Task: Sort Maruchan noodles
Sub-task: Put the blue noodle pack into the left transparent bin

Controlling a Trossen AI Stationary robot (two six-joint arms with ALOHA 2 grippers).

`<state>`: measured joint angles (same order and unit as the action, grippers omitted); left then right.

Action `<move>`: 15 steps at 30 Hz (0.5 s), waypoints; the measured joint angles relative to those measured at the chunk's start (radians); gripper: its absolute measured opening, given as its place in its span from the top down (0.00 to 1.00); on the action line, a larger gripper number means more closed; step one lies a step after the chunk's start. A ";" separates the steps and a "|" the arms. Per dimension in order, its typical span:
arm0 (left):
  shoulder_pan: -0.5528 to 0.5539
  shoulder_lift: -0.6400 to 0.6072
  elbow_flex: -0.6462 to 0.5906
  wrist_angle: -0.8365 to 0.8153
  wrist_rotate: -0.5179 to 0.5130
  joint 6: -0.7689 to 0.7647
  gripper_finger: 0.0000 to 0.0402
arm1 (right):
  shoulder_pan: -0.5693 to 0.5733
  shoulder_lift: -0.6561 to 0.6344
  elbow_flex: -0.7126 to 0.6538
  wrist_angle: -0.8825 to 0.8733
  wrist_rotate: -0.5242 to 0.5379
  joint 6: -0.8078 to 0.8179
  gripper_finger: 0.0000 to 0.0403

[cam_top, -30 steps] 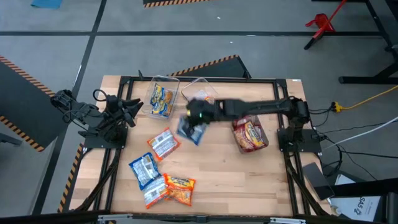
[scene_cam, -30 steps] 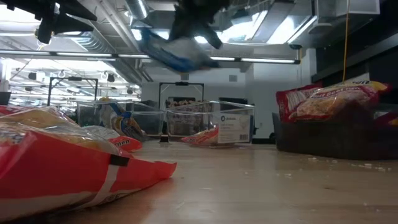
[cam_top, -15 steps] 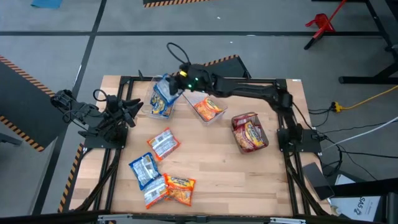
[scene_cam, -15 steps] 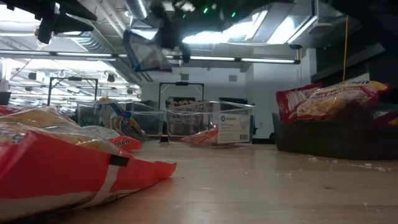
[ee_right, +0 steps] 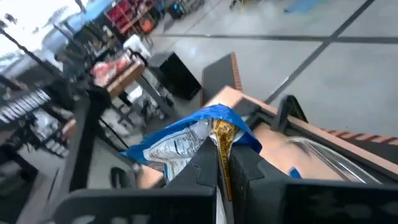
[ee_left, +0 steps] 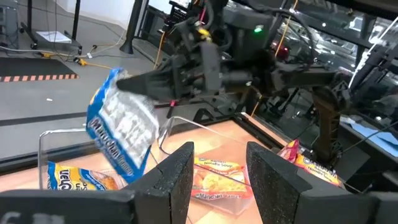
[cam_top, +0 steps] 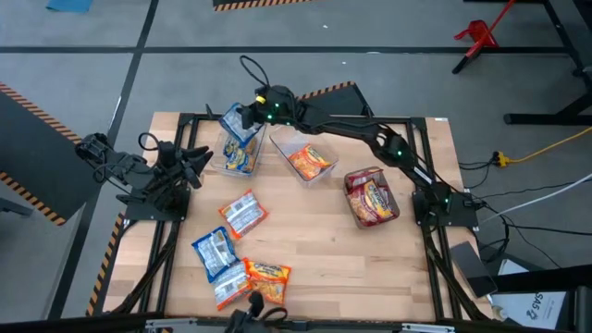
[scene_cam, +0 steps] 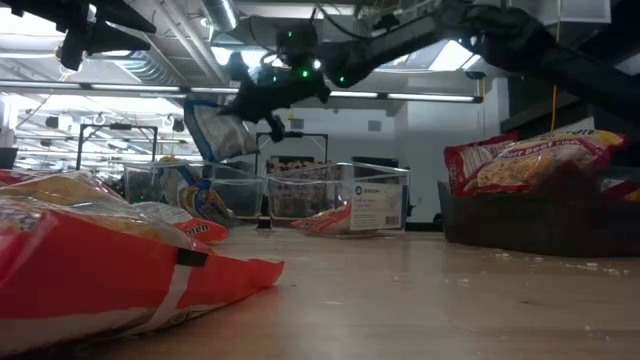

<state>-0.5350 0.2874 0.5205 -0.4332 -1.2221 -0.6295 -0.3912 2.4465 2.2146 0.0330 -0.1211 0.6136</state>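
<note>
**Right arm holds a blue packet over the far-left bin**

From above, your right gripper (cam_top: 248, 115) is stretched across to the table's far left corner, clamped on a blue-and-white packet (cam_top: 235, 124) that hangs above the clear bin (cam_top: 222, 159) already containing a blue and yellow packet (cam_top: 241, 154). The neighbouring clear bin (cam_top: 289, 143) holds an orange packet (cam_top: 309, 163). A grey bin (cam_top: 387, 220) further right carries red-brown packets (cam_top: 372, 197). Loose on the table (cam_top: 351, 268) you have four more: two red-and-white (cam_top: 243, 214), one blue (cam_top: 214, 251), and one orange (cam_top: 267, 277) nearest the front edge. Your left gripper (cam_top: 196, 163) waits at the table's left side; its fingers stand part open.

At table height, you see the held packet (scene_cam: 212, 130) dangling in the air above the bins, pinched at one edge.

In the left wrist view, the left arm's fingers (ee_left: 177, 180) stand apart with nothing between them, and the right arm shows beyond them holding the blue packet (ee_left: 121, 127) over the bin.

In the right wrist view, your right fingers (ee_right: 208, 174) are pressed together on the packet's crimped edge (ee_right: 222, 138).
</note>
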 joint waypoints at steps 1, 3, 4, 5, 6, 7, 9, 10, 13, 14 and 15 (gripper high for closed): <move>0.000 0.000 0.000 -0.001 0.000 0.000 0.65 | -0.007 0.007 0.000 -0.011 -0.012 -0.011 1.00; 0.000 0.000 0.000 -0.001 0.000 0.000 0.65 | -0.020 0.022 0.000 -0.055 -0.043 -0.018 1.00; 0.000 0.000 0.000 -0.001 0.000 0.000 0.65 | -0.028 0.031 0.000 -0.068 -0.062 -0.017 1.00; 0.000 0.000 0.000 -0.001 0.000 0.000 0.65 | -0.034 0.038 0.000 -0.085 -0.090 -0.017 1.00; 0.000 0.000 0.000 -0.001 0.000 0.000 0.65 | -0.041 0.046 0.000 -0.097 -0.120 -0.016 1.00; 0.000 0.000 0.000 0.000 0.000 0.000 0.65 | -0.046 0.050 0.000 -0.105 -0.149 -0.017 1.00; 0.000 0.000 0.000 -0.001 0.000 0.000 0.65 | -0.051 0.058 0.000 -0.108 -0.178 -0.021 1.00; 0.000 0.000 0.000 -0.001 0.000 0.000 0.65 | -0.052 0.059 0.000 -0.118 -0.180 -0.023 1.00; 0.000 0.000 0.000 -0.001 -0.007 0.000 0.65 | -0.055 0.059 0.000 -0.135 -0.177 -0.078 0.96; 0.000 0.000 0.000 0.000 -0.011 0.000 0.65 | -0.055 0.059 0.000 -0.137 -0.178 -0.093 0.93; 0.000 0.000 0.000 -0.001 -0.015 0.000 0.65 | -0.055 0.060 0.000 -0.139 -0.183 -0.097 0.90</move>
<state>-0.5346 0.2874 0.5205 -0.4338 -1.2367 -0.6296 -0.4465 2.5061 2.2143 -0.1059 -0.3037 0.5167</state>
